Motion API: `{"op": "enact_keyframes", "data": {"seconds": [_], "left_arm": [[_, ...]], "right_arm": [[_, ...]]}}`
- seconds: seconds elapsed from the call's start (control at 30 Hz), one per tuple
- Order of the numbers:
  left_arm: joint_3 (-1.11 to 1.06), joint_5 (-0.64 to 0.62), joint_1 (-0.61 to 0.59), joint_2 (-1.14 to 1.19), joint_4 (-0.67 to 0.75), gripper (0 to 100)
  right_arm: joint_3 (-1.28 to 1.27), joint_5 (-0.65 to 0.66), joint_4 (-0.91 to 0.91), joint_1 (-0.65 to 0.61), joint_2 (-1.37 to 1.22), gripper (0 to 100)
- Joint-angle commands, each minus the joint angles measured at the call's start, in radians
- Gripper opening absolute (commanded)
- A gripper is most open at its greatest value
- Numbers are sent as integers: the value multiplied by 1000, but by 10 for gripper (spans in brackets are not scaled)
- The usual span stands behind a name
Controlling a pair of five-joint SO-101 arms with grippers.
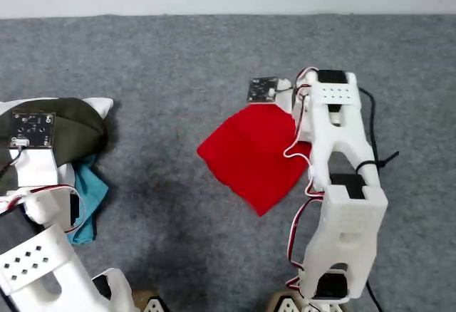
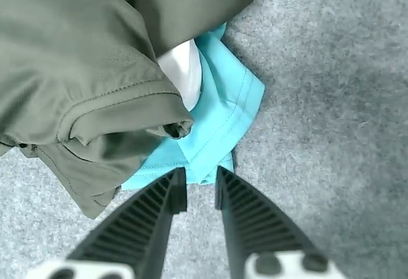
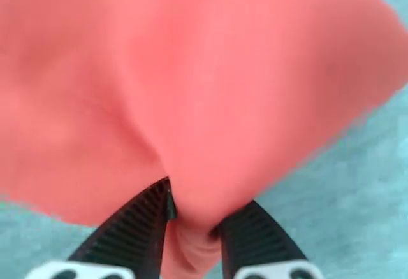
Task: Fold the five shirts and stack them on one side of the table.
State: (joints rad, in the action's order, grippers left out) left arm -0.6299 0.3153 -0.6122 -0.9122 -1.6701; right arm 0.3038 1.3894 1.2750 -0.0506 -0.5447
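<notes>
A red shirt (image 1: 253, 155) lies folded into a rough diamond right of the table's middle. My right gripper (image 3: 191, 209) is shut on a fold of this red shirt (image 3: 204, 69) at its far right corner, the cloth pinched between both fingers. At the left edge sits a pile: an olive shirt (image 1: 71, 130) on top, a teal shirt (image 1: 91, 191) and a white one (image 1: 100, 104) poking out beneath. My left gripper (image 2: 199, 186) hovers at the hem of the teal shirt (image 2: 223, 113), beside the olive shirt (image 2: 76, 69), fingers a narrow gap apart with nothing between them.
Grey carpet-like cloth covers the table (image 1: 178, 55). A wide bare stretch separates the pile from the red shirt. The right arm's white body (image 1: 342, 205) stands over the near right side. A pale wall borders the far edge.
</notes>
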Motion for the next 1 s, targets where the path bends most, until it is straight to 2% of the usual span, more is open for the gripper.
{"op": "enact_keyframes", "data": {"seconds": [0.0, 0.1, 0.17, 0.33, 0.43, 0.6, 0.8, 0.97], "left_arm": [[5, -3, 0, -17, -5, 80], [2, -3, 0, -17, -5, 80], [2, -3, -2, -17, -5, 80], [-1, -3, -2, -17, -5, 80], [-1, -3, -2, -17, -5, 80], [-1, -3, -2, -17, -5, 80], [-1, -3, -2, -17, -5, 80], [-1, -2, -2, -14, -3, 80]], "right_arm": [[58, 12, -59, -39, 48, 37], [77, -100, 7, -39, 82, 95], [87, -236, 33, -38, 113, 138], [160, -761, 114, -41, 211, 191], [160, -1083, 222, -73, 263, 206], [160, -1522, 397, -137, 289, 243], [157, -1878, 521, -205, 292, 299], [120, -2019, 476, -211, 277, 355]]}}
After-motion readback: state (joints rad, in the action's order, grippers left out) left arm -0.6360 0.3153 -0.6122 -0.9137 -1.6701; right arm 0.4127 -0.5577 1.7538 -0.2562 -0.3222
